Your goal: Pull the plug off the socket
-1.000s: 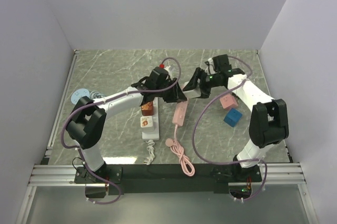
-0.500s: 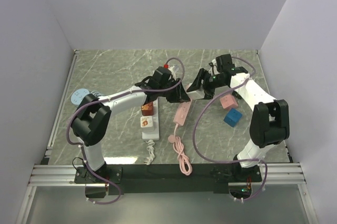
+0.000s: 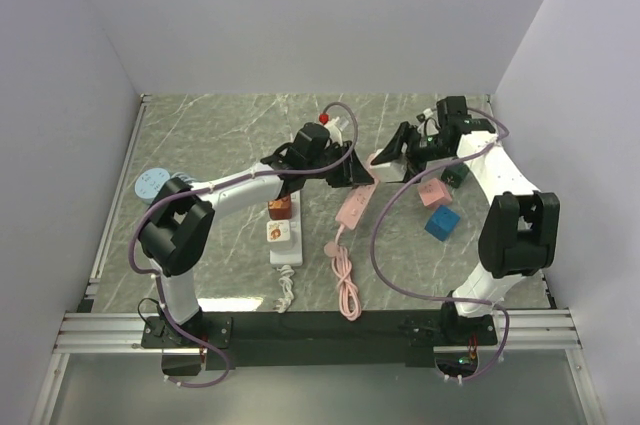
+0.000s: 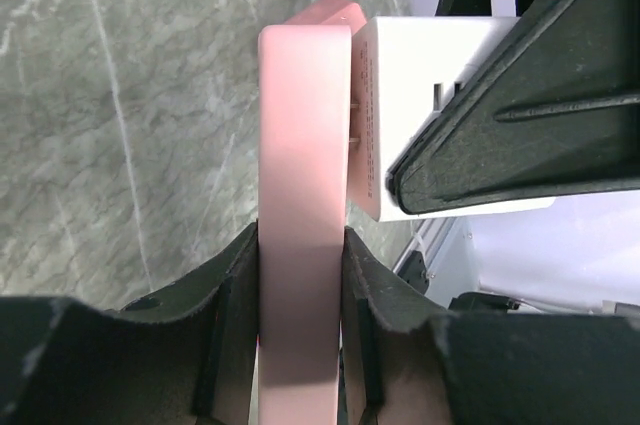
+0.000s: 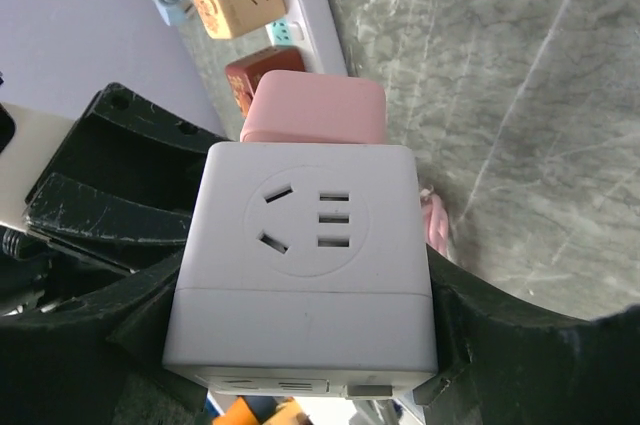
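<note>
While the two arms meet just right of centre in the top view, the left gripper (image 4: pixel 300 290) is clamped on the long pink plastic socket strip (image 4: pixel 303 145), and the right gripper (image 5: pixel 300 320) is clamped on the white cube-shaped adapter plug (image 5: pixel 310 235). The left wrist view shows a narrow gap between the two, bridged by the metal prongs (image 4: pixel 352 125); separation is judged incomplete.

Risk: a pull off the prong axis could bind or bend them.

Risk: the smooth strip could slide through the left fingers (image 4: pixel 235 285), as its pink cord (image 3: pixel 345 280) trails loose toward the lower frame.
</note>
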Tool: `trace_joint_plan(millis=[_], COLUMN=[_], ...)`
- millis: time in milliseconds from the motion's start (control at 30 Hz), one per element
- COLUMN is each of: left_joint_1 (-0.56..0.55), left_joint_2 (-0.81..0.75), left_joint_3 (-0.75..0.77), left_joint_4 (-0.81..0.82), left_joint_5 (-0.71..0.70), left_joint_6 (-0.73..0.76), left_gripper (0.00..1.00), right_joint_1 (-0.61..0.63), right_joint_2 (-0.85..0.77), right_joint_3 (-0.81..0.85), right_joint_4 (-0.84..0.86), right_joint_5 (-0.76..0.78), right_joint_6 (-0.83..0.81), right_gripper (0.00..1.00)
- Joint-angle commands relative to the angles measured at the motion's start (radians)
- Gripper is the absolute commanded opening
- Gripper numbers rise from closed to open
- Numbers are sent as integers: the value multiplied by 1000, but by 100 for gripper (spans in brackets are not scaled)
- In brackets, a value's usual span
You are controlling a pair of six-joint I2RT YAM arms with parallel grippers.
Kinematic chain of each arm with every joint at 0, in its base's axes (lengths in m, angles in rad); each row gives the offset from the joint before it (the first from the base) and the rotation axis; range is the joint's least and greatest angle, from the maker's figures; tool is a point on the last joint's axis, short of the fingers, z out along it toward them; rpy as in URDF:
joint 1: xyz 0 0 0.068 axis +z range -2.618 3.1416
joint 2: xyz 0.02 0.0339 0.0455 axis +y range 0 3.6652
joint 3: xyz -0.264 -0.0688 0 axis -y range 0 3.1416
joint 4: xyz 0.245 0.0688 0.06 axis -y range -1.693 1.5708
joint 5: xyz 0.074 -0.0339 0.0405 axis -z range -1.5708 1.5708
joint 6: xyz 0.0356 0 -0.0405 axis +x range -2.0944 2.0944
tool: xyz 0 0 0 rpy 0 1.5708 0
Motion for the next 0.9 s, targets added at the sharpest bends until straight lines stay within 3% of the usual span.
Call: trace_joint_plan(millis=[0, 67, 100, 233, 333, 500, 533, 633, 733, 767, 867], left_joint_1=[65, 65, 65, 65, 65, 65, 67, 65, 67, 65, 65], left_joint_2=[29, 33, 36, 52, 56, 39, 39, 36, 20, 15, 1], left_joint_3=[-34, -7, 5, 48, 70, 38, 26, 15, 24, 28, 74], left_joint_4=[-292, -301, -309, -315, -327, -324, -321, -315, -315, -314, -327], left_joint_5=[-92, -86, -88, -78, -80, -92, -92, -86, -86, -83, -71], left_joint_6=[42, 42, 44, 41, 41, 44, 44, 39, 35, 35, 32], left_gripper=[1, 0, 1, 1, 1, 1, 1, 1, 1, 1, 1], right_joint_1=[-45, 32, 94, 191, 141, -86, -106, -138, -132, -132, -148], right_joint_2=[-62, -127, -150, -252, -231, -138, -74, 3, 4, 7, 40], right_joint_3=[-25, -92, -112, -244, -157, 50, 82, 132, 145, 149, 147], right_joint_4=[159, 215, 236, 317, 194, 28, 6, -6, 24, 26, 29], right_joint_5=[25, 112, 227, 337, 377, 187, 77, -34, 160, 347, 549], right_joint_6=[76, 114, 171, 294, 215, 22, -8, -19, 13, 26, 56], right_gripper=[0, 0, 0, 0, 0, 0, 0, 0, 0, 0, 0])
